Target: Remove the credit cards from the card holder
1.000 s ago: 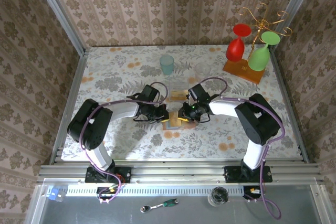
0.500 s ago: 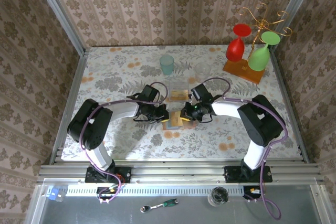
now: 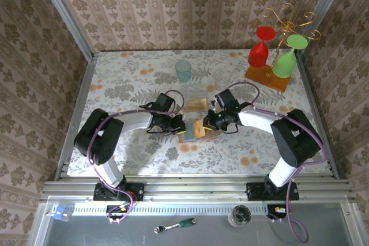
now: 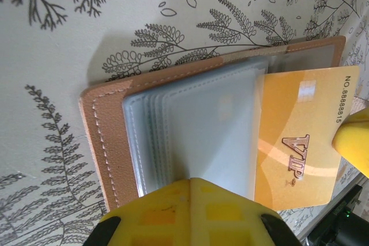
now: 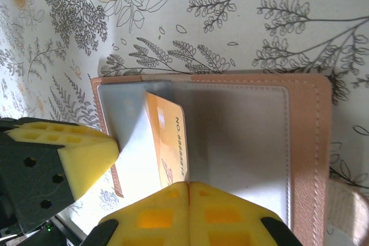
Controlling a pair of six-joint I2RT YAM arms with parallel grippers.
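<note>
Damask walls (image 3: 173, 10) box the fern-print table (image 3: 121, 87); at its middle the open holder (image 4: 104, 136) lies, left gripper (image 4: 190, 184) closed atop it, right gripper (image 5: 188, 185) pinching the card (image 5: 167, 139).

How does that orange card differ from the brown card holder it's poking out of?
The orange card is glossy, with VIP lettering; the card holder is matt tan leather with stitched edges. The card is smaller than the opened holder. The holder lies open and flat, while the card sticks partway out of a clear sleeve, pinched by the right fingers. Both are thin rectangles.
</note>
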